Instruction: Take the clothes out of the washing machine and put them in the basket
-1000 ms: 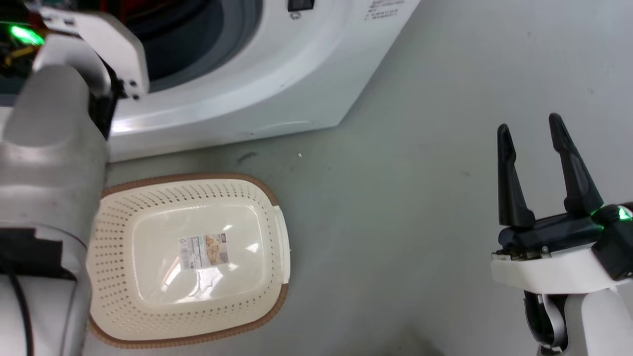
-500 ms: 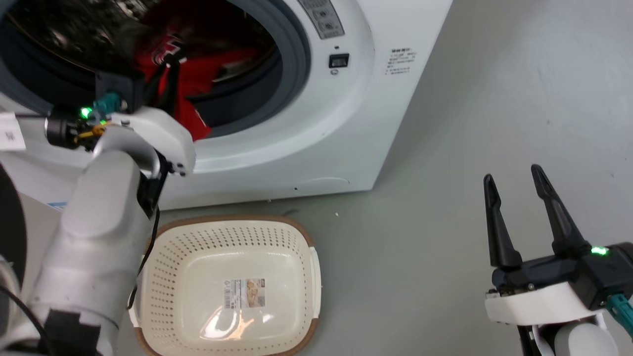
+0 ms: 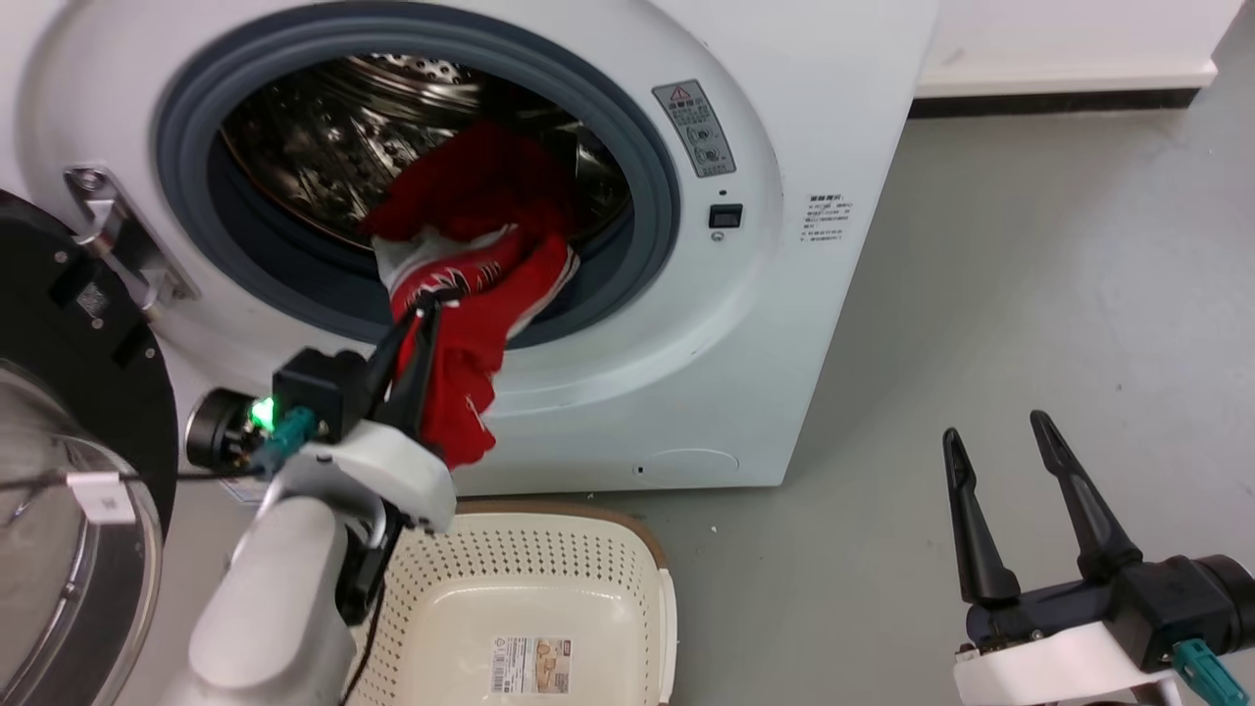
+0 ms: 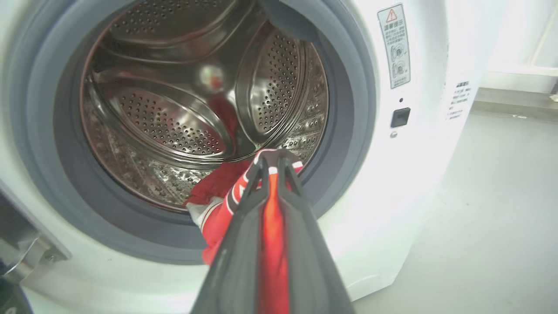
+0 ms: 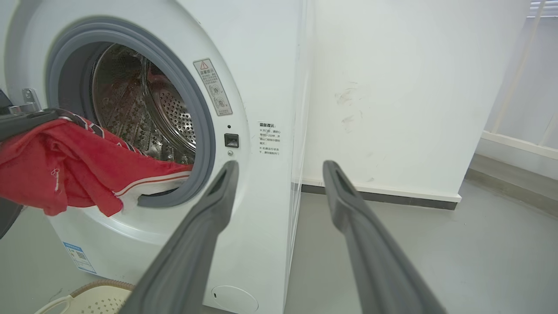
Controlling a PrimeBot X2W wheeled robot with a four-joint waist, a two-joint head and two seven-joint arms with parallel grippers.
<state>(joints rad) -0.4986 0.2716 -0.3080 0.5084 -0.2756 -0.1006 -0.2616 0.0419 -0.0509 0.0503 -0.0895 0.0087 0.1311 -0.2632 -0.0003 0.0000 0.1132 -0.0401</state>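
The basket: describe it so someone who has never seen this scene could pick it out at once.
Find the big white washing machine with its door open. On the grey floor just before it sits the basket. It alone is cream, perforated and brown-rimmed, with a paper label inside.

A laundry corner: washing machine (image 3: 784, 147), bare grey floor (image 3: 1029, 294), white wall (image 5: 392, 87).

Left gripper (image 3: 424, 306) jaws pinch the clothes (image 3: 480, 294); right gripper (image 3: 993, 427) jaws stand spread apart.
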